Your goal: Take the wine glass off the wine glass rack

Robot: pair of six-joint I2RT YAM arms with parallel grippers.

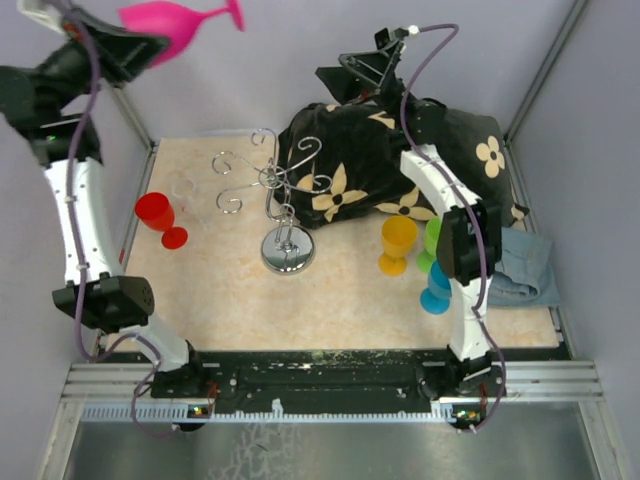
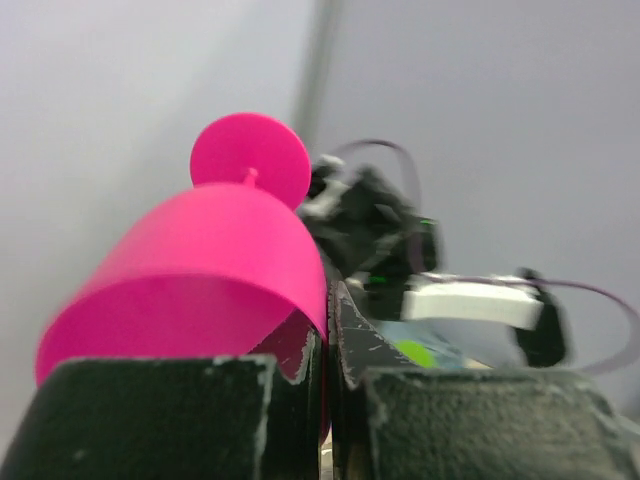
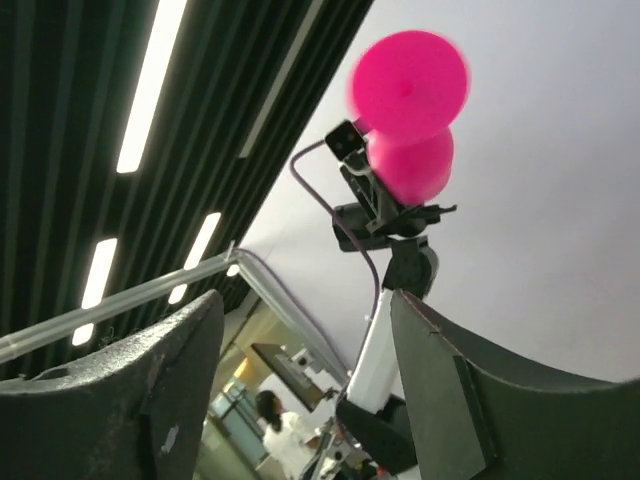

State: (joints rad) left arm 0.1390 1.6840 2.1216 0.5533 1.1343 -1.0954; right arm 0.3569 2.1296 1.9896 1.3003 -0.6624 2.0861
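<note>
Inspection from my remote station, largest item first.

The beige speckled worktop [image 1: 350, 300] carries the silver wire wine glass rack [image 1: 287, 250], which stands upright on its round chrome base near the middle. I see no coloured glass on its curled arms.

The pink plastic wine glass [image 1: 170, 25] is off the rack, high up at the far left and well apart from it. Its long axis lies roughly level, with the bowl toward the left arm and the foot pointing toward the right arm's side.

The left tool [image 2: 328, 330] is closed tight on the rim of the bowl, so the glass projects straight ahead of its fingers.

The right tool [image 3: 305, 300] stands partly spread and holds nothing. The glass is ahead of it and well apart.

I judge the removal done. The left arm alone governs the lowering to the worktop.
</note>
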